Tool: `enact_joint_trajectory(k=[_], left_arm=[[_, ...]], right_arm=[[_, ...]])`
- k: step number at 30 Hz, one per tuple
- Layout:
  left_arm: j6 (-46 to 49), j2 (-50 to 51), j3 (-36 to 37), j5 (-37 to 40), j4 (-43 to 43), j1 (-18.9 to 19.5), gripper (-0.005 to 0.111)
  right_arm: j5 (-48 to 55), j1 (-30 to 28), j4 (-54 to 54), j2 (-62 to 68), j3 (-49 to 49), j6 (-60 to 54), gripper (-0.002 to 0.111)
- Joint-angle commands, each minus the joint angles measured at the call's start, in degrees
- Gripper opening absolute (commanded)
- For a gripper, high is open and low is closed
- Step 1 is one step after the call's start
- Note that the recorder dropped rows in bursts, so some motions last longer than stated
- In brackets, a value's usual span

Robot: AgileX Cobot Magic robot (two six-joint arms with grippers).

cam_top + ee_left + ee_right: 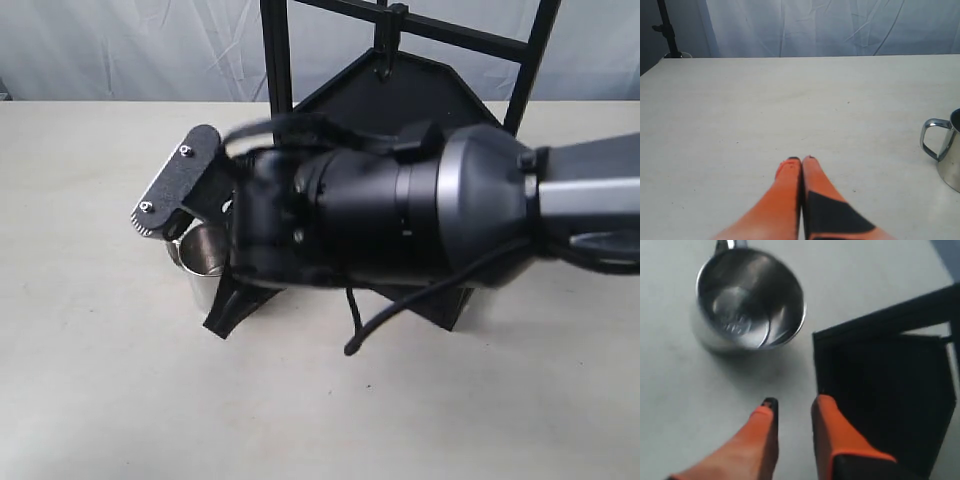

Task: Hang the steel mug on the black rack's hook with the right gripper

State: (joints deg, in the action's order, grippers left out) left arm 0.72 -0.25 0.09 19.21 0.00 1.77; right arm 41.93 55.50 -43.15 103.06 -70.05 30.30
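The steel mug [203,258] stands upright on the table beside the front left corner of the black rack [400,90]. Its open mouth shows in the right wrist view [750,297], and its looped handle [932,138] in the left wrist view. My right gripper [165,225] hovers just above the mug, reaching in from the right. Its orange fingers [760,435] are open with only bare table between them, short of the mug [750,297]. The hook [384,62] hangs from the rack's top crossbar, free. My left gripper [801,160] is shut on nothing, low over the table.
The right arm's bulky black body [400,215] hides most of the rack's lower shelf [885,390]. A loose black cable [370,325] dangles beneath the arm. A white curtain [830,25] backs the table, with a dark stand [667,30] beyond its far corner.
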Motion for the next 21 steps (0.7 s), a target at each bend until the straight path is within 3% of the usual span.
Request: enact_joint_trajectory(k=[1,3,6,10,12,15,21], left_arm=[[-0.31,0.25,-0.09,-0.43,0.00,-0.28,0.000],[-0.31,0.25,-0.09,-0.43,0.00,-0.28,0.000],[-0.31,0.25,-0.09,-0.43,0.00,-0.28,0.000],[-0.31,0.25,-0.09,-0.43,0.00,-0.28,0.000],[-0.31,0.25,-0.09,-0.43,0.00,-0.28,0.000],[-0.31,0.25,-0.09,-0.43,0.00,-0.28,0.000],[-0.31,0.25,-0.09,-0.43,0.00,-0.28,0.000]], right_arm=[[7.32,-0.88,29.33,-0.56,-6.45,-28.31,0.012],[7.28,-1.27,33.71,-0.56,-8.78,-32.74,0.004],[3.48,-1.27,27.80,-0.56,-10.24,-32.48,0.002],[-0.73,-2.63,27.09,1.43,-11.38,-31.58,0.020],[-0.62,-3.54,26.88,4.16,-12.52,-31.58,0.038],[0.57,-4.13,26.40,8.97,-14.87,-31.58,0.055],[2.11,-4.13,26.66,15.26,-19.00,-30.30,0.057]])
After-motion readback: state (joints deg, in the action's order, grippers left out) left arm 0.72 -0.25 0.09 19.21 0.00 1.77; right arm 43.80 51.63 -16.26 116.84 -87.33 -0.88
